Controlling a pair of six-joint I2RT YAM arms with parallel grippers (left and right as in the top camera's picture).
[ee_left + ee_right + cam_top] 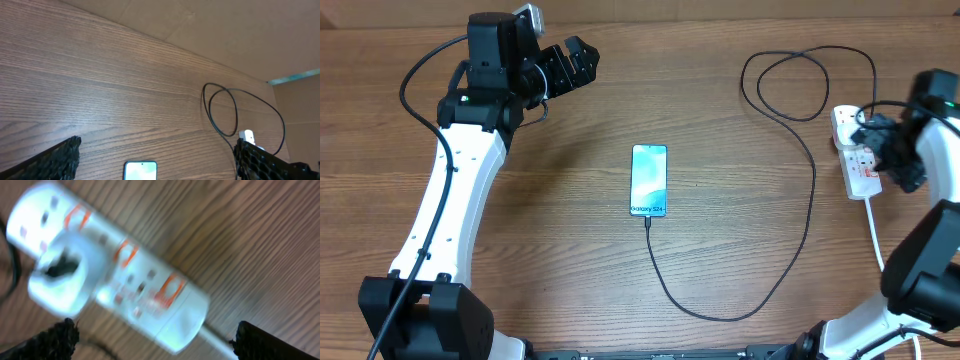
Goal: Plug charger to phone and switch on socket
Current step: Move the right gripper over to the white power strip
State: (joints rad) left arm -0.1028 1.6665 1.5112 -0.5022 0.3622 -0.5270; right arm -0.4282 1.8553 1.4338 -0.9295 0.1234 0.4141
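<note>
Fingertips of the right gripper [155, 345] sit nearest, spread wide with nothing between them, hovering just over the socket [125, 280] by the right edge of the tabletop [720, 80]. The phone [649, 180] lies flat mid-tabletop, and the charger [810, 200] appears to run from its near short edge in a long loop back to the socket. The switches are too blurred to tell on from off. I reckon a careless press could land on the wrong rocker or shove the light strip, tugging the cable and loosening the phone's connector. The right arm is bent down over the strip, wrist tilted. The left arm reaches toward the far left corner, with the left gripper [570, 62] raised, apart and empty.
</note>
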